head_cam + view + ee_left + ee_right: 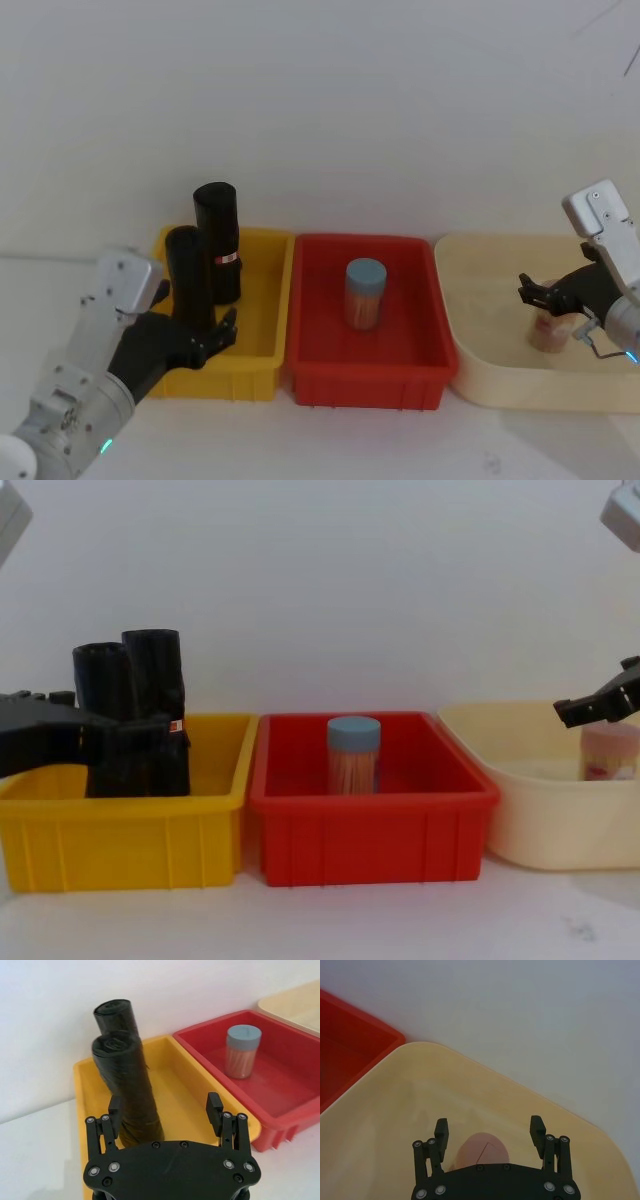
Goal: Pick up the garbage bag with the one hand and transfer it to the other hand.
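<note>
The garbage bag [187, 272], a wrinkled black roll, stands upright in the yellow bin [262, 330], near its front left. My left gripper [197, 318], on the arm with the green ring, is open around the roll's lower part. In the left wrist view the garbage bag [131, 1095] stands between the fingers, close to one finger [114, 1110] and well apart from the other. My right gripper [535, 295] hangs open over the beige tray [480, 300], just above a small pink container [550, 335].
A second black roll with a red-and-white sticker [218, 240] stands right behind the garbage bag in the same bin. A red bin [320, 370] in the middle holds a jar with a blue lid [365, 293]. White table lies in front of the bins.
</note>
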Controlling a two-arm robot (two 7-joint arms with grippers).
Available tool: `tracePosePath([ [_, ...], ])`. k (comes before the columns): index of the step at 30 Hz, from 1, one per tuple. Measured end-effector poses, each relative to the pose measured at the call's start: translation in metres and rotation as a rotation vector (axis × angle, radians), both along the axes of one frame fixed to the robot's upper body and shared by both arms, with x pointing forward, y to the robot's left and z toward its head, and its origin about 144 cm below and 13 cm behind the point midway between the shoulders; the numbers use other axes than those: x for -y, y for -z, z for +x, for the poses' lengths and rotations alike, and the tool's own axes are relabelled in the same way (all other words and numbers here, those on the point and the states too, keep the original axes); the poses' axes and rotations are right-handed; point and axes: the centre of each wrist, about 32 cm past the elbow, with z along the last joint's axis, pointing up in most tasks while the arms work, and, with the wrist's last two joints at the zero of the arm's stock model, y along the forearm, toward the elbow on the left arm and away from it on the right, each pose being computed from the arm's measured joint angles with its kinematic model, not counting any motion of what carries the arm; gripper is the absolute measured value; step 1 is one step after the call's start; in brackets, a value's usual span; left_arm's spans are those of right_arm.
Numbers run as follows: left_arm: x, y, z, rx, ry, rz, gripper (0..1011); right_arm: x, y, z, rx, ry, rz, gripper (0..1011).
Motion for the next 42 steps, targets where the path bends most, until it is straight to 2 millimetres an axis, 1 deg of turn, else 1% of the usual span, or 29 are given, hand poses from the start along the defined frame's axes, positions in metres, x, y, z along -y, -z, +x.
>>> tracePosePath([
  [16,-0.010,-0.009,0.028,-0.020,-0.034,-0.005,1001,0.000,0.000,0.000,0.000,0.000,0.000,999],
  [32,-0.015,-0.007,0.059,-0.038,-0.029,-0.022,992,0.000,0.000,0.000,0.000,0.000,0.000,1000],
  [34,-0.015,-0.007,0.062,-0.038,-0.028,-0.023,930,0.000,0.000,0.000,0.000,0.000,0.000,1000],
  [35,-0.015,-0.007,0.063,-0.038,-0.026,-0.025,930,0.000,0.000,0.000,0.000,0.000,0.000,1000],
  [36,-0.016,-0.007,0.064,-0.039,-0.025,-0.025,906,0.000,0.000,0.000,0.000,0.000,0.000,1000],
  [38,-0.016,-0.007,0.066,-0.040,-0.024,-0.026,840,0.000,0.000,0.000,0.000,0.000,0.000,999],
  [42,-0.016,-0.006,0.069,-0.041,-0.022,-0.028,739,0.000,0.000,0.000,0.000,0.000,0.000,999],
])
